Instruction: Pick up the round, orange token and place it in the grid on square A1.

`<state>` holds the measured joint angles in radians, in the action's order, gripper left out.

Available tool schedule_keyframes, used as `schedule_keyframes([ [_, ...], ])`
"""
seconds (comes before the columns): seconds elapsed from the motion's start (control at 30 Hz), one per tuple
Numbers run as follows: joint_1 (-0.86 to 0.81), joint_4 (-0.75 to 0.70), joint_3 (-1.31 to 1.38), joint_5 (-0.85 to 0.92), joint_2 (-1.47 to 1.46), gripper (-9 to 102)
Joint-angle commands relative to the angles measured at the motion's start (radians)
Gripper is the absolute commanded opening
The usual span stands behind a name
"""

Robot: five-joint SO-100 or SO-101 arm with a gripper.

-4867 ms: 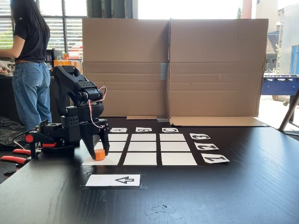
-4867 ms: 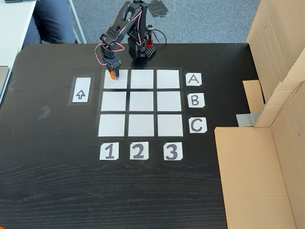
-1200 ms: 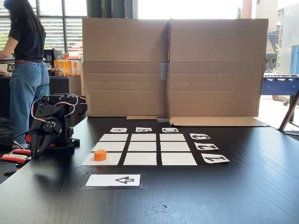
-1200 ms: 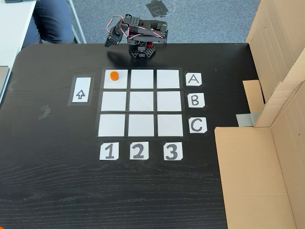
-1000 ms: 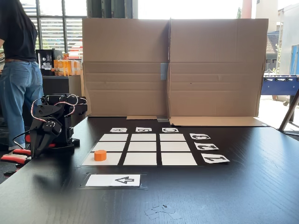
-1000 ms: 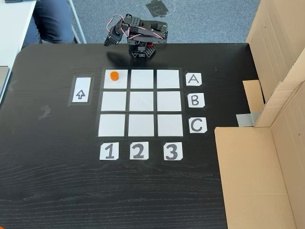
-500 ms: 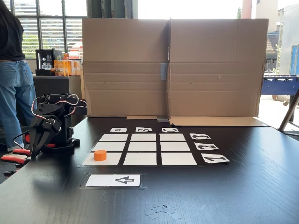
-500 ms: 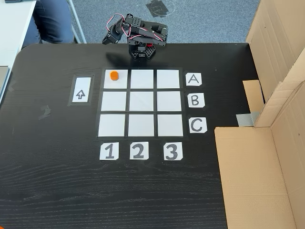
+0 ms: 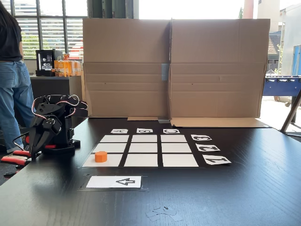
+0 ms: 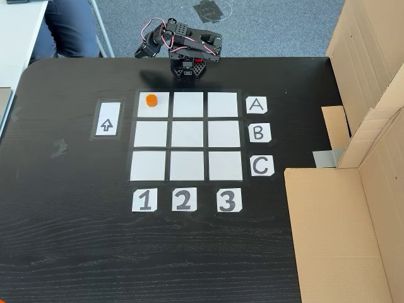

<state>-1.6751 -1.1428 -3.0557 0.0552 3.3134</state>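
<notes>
The orange token [image 9: 100,156] [image 10: 151,100] lies by itself on square A1 [image 9: 114,161] [image 10: 159,110], the corner cell of the grid [image 10: 187,136] in line with the "A" card [image 10: 256,105] and the "1" card [image 10: 144,200]. The black arm is folded back over its base at the table's edge. In both fixed views my gripper [image 9: 33,151] [image 10: 139,53] hangs beside the base, well away from the token. Its fingers look closed together with nothing between them.
A white card with a black arrow [image 9: 114,181] [image 10: 107,119] lies beside the grid. Tall cardboard walls [image 9: 174,66] [image 10: 369,95] stand along one table side. Red-handled clamps [image 9: 14,157] sit by the arm's base, and a person in jeans [image 9: 11,89] stands beyond the table.
The gripper let go of the token on square A1, and the arm folded back over its base. It has barely moved in the last second. The person stepped left.
</notes>
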Motion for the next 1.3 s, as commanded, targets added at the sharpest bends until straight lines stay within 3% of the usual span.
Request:
schedule_keyframes([
  [0.0,-0.002,0.003,-0.003,-0.008,0.0,0],
  [1.27,-0.021,0.0,-0.003,-0.026,-0.021,0],
])
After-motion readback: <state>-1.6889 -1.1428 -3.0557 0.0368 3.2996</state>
